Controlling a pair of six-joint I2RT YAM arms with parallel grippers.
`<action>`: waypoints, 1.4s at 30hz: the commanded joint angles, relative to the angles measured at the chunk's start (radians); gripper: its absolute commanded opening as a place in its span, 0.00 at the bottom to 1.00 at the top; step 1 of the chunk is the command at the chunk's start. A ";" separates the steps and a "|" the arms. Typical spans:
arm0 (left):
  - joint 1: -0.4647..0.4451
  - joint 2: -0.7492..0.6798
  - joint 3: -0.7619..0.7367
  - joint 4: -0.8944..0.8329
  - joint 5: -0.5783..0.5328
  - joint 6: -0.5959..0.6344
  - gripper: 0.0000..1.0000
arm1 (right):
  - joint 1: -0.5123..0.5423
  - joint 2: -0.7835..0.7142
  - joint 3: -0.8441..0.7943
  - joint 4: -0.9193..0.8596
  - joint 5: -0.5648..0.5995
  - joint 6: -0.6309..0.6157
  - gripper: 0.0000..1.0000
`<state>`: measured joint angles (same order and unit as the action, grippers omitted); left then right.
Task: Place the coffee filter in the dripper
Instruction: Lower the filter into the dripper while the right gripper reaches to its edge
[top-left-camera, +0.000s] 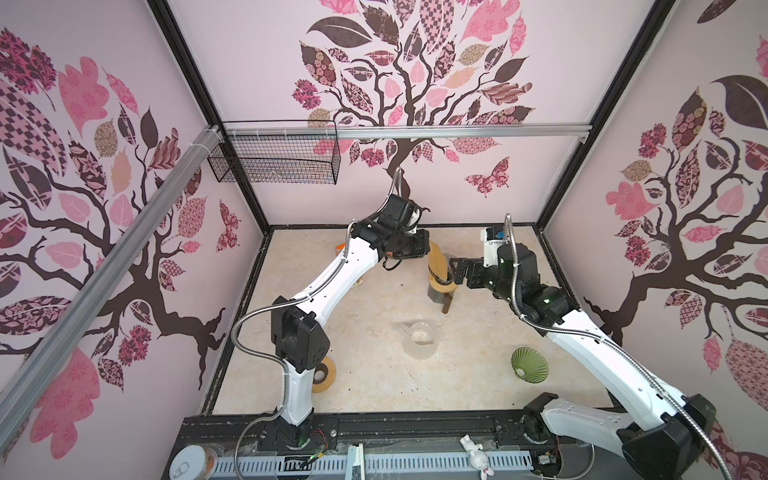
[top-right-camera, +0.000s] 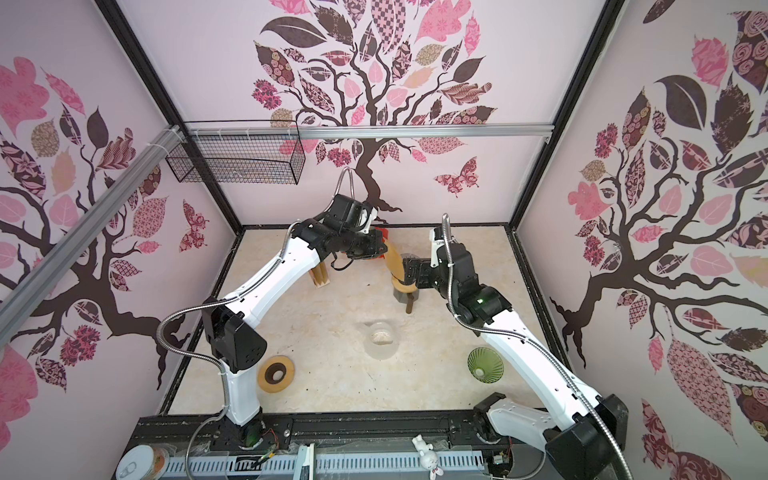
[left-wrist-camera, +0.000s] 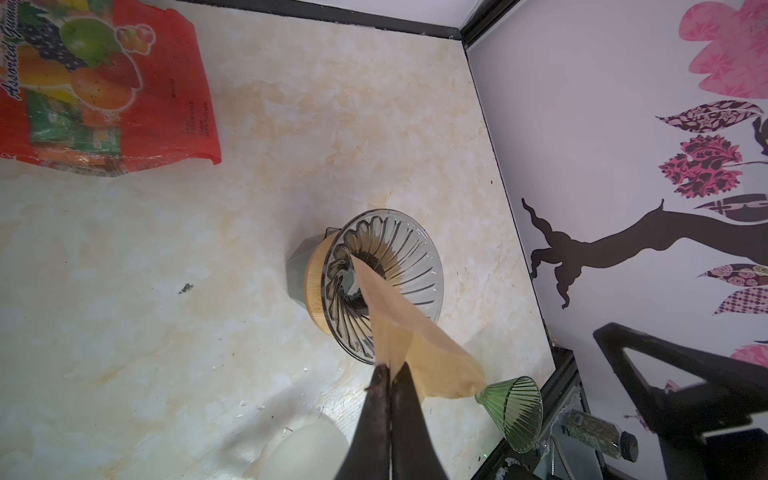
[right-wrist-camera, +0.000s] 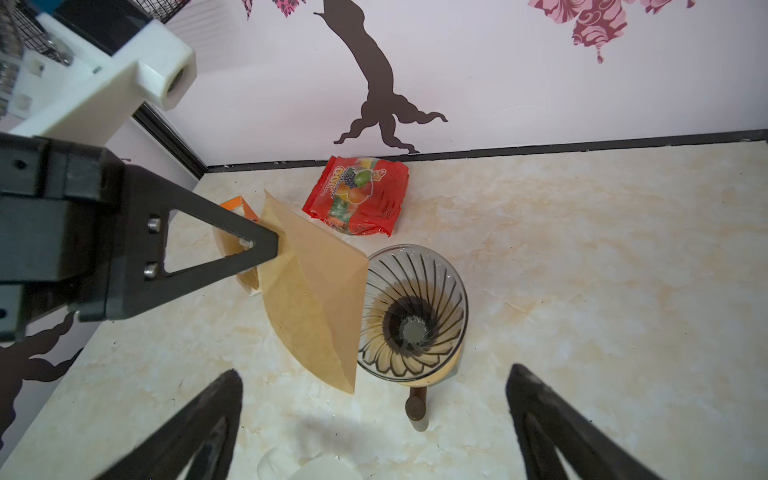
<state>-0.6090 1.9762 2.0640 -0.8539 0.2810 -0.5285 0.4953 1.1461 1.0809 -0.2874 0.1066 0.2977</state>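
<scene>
Two robot arms reach over a pale marbled tabletop (top-left-camera: 353, 386). One flat wooden ring (top-right-camera: 275, 374) lies near the front left corner. One red sweet bag (right-wrist-camera: 359, 199) lies at the back edge.

The left end effector (left-wrist-camera: 388, 368) is pressed together, pinching the wide edge of one brown paper coffee filter (right-wrist-camera: 316, 299). The filter is a flat-folded cone, point down, at the rim of one smoky ribbed glass dripper (right-wrist-camera: 440, 291). Whether the tip is inside cannot be told. This dripper stands on a wooden collar over a grey base, towards the back, right of centre.

One clear glass carafe (top-left-camera: 419, 338) stands mid-tabletop.

The right end effector (right-wrist-camera: 374, 372) is spread wide, just beside the smoky dripper. A second dripper, green ribbed glass (top-left-camera: 528, 365), lies tilted near the front right corner.
</scene>
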 joint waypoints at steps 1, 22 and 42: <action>-0.009 0.027 0.066 -0.015 0.011 -0.005 0.00 | 0.005 0.030 0.038 -0.008 0.017 -0.026 1.00; -0.018 0.154 0.165 -0.081 -0.002 0.012 0.00 | 0.012 0.263 0.134 -0.041 0.174 -0.080 1.00; -0.018 0.215 0.201 -0.116 -0.008 0.035 0.00 | -0.071 0.387 0.185 -0.034 0.200 -0.074 1.00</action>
<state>-0.6224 2.1647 2.2017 -0.9615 0.2779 -0.5152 0.4458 1.5173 1.2270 -0.3252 0.3103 0.2245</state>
